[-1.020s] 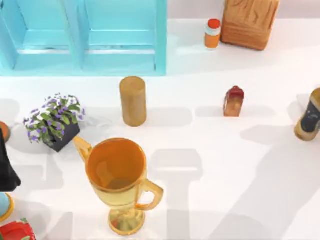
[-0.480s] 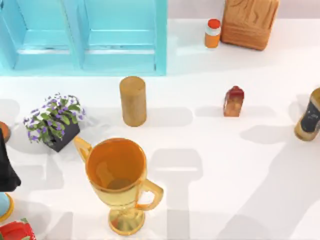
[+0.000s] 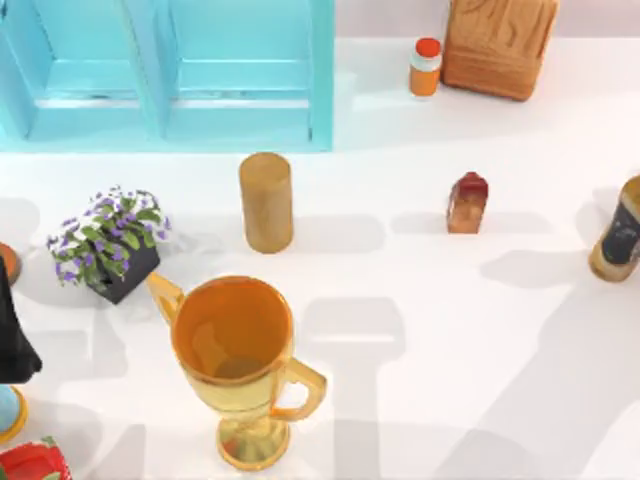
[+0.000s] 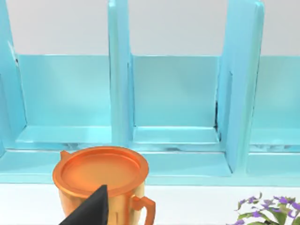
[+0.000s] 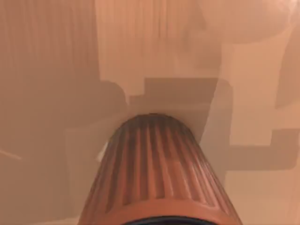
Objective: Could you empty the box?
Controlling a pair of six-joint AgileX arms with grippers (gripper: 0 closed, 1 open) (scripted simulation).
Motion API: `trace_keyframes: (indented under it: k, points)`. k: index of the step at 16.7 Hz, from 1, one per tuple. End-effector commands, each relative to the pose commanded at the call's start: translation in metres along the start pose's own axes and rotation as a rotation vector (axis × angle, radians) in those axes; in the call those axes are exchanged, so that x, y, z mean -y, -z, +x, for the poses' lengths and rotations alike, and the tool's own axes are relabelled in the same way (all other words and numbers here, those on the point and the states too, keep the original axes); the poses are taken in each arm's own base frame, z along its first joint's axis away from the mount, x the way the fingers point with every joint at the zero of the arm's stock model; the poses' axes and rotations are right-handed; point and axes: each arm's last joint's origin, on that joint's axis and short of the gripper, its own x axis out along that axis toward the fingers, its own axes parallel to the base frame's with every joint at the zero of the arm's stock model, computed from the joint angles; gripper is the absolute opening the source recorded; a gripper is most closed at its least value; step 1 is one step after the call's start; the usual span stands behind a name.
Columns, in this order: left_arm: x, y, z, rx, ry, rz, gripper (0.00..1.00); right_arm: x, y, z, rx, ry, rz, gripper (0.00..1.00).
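A wooden box [image 3: 498, 45] stands at the back right of the table, and its inside is hidden from above. My left arm [image 3: 12, 335] is a dark shape at the table's left edge. In the left wrist view a dark tip of my left gripper [image 4: 89, 213] pokes in front of an orange two-handled pot, with a light blue shelf [image 4: 173, 136] behind it. A ribbed brown cylinder [image 5: 157, 173] sits very close in the right wrist view, above the white table; whether it is held cannot be seen.
A light blue shelf [image 3: 170, 75] lines the back left. Standing on the table are a gold trophy cup [image 3: 235, 350], a tan cylinder [image 3: 266, 200], a potted purple plant [image 3: 110, 245], a small red bottle [image 3: 467, 202], an orange-capped bottle [image 3: 425, 66] and a tan can [image 3: 620, 230].
The arm shadow on the table's front right has shifted a little. No object has visibly moved.
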Motion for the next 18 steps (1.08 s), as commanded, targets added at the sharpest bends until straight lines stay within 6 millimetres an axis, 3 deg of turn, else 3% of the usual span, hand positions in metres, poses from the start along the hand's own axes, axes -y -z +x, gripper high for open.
trace_keyframes:
  k: [3, 4, 14, 18]
  points:
    - [0.000, 0.000, 0.000, 0.000, 0.000, 0.000, 1.00, 0.000, 0.000, 0.000, 0.000, 0.000, 0.000, 0.02]
    - [0.000, 0.000, 0.000, 0.000, 0.000, 0.000, 1.00, 0.000, 0.000, 0.000, 0.000, 0.000, 0.000, 0.00]
    - [0.000, 0.000, 0.000, 0.000, 0.000, 0.000, 1.00, 0.000, -0.001, -0.003, -0.001, -0.002, -0.001, 0.00]
    - [0.000, 0.000, 0.000, 0.000, 0.000, 0.000, 1.00, 0.003, -0.008, -0.039, -0.006, -0.005, -0.003, 0.00]
